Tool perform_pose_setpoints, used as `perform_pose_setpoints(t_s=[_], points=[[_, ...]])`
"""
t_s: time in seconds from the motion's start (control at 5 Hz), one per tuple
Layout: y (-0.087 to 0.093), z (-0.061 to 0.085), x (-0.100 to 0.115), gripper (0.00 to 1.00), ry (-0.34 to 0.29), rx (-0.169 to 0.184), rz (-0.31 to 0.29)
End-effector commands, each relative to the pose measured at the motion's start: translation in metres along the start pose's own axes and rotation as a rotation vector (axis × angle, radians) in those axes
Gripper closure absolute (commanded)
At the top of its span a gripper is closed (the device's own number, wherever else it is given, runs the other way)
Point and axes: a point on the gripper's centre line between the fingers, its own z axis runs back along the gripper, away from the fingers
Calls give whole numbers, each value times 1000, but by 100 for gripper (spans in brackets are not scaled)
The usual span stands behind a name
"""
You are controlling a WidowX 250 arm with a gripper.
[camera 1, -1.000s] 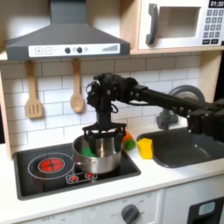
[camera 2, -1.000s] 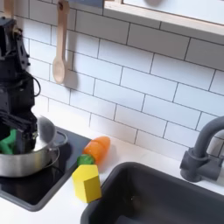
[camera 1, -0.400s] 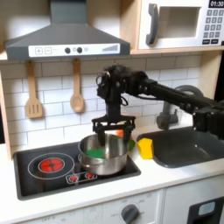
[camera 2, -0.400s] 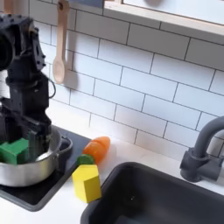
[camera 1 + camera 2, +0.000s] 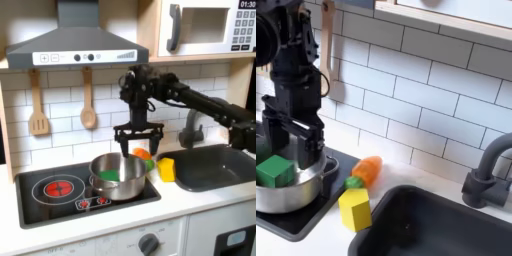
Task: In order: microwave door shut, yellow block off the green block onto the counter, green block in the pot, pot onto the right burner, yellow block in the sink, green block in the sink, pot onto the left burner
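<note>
The pot sits on the burner at the first exterior view's right of the black cooktop, with the green block lying inside it as a green patch against the steel wall. In this view the gripper hangs just above the pot's far rim, toward the sink side, its jaws spread fairly wide with nothing between them. The yellow block rests on the counter between the pot and the sink, just beside the pot's rim, with an orange toy vegetable behind it. The microwave door above looks closed. In the second exterior view the pot shows at the left edge, the green block sitting squarely in it with its top face level and below the rim. The gripper stands above the pot and a little behind the green block, fingers pointing down and apart, empty. The yellow block stands on the counter just beside the sink's near corner, with the toy vegetable lying near it toward the wall. Judging by this layout, the pot steps seem done and the yellow block is next: it lies from the gripper toward the sink and toward the counter's front edge, lower down, well clear of the pot, so the arm would travel sinkward and forward, then descend.
</note>
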Motion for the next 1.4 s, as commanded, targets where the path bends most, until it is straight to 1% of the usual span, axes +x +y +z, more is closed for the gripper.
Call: perform_pose_setpoints(t_s=[0.0,0.2,0.4,0.6,0.8,1.0,1.2], points=[[-47,-4,3,0,-4,-68,5],[-72,-11,4,0,-1,-87,8],[-86,-16,6,0,-5,-92,39],[-95,-22,9,0,3,-79,87],[-101,-26,14,0,-15,-91,170],[-100,-27,19,0,-14,-75,199],[-105,-33,15,0,6,-74,184]])
